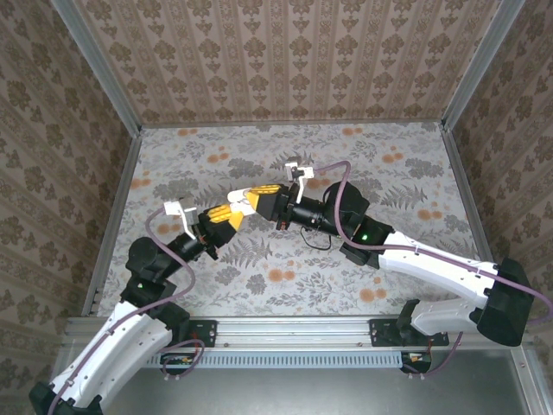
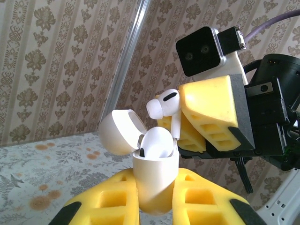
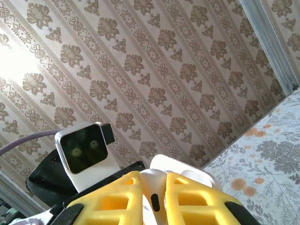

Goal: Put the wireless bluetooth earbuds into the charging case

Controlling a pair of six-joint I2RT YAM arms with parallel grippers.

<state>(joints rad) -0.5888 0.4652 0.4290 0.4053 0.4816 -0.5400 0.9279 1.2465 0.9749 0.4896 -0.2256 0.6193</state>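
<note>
Room: brown patterned wallpaper [image 1: 285,60] on every side, with a flower-print counter [image 1: 406,173] under both arms.
Left pincer [image 2: 157,180]: clamped on the lower body of the charging case [image 2: 153,171], one yellow finger on each side.
Charging case: white, its mouth facing away from the left pincer, its lid [image 2: 119,131] swung open to the left of the mouth.
Seated earbud [image 2: 154,143]: white, sitting in the case mouth with its rounded head above the rim.
Right pincer [image 2: 174,118]: just above and to the right of the case, closed on the loose earbud [image 2: 163,104].
Loose earbud: white, its head just above the seated earbud and its stem running down towards the case rim. I cannot tell whether it touches the rim.
Right wrist view: the white head [image 3: 157,197] sits squeezed between the yellow fingers [image 3: 112,199].
From above: the two pincers meet nose to nose over the middle of the counter.
Wrist cameras: the right arm's camera [image 2: 204,44] sits above the case, and the left arm's camera [image 3: 84,150] is left of it.
</note>
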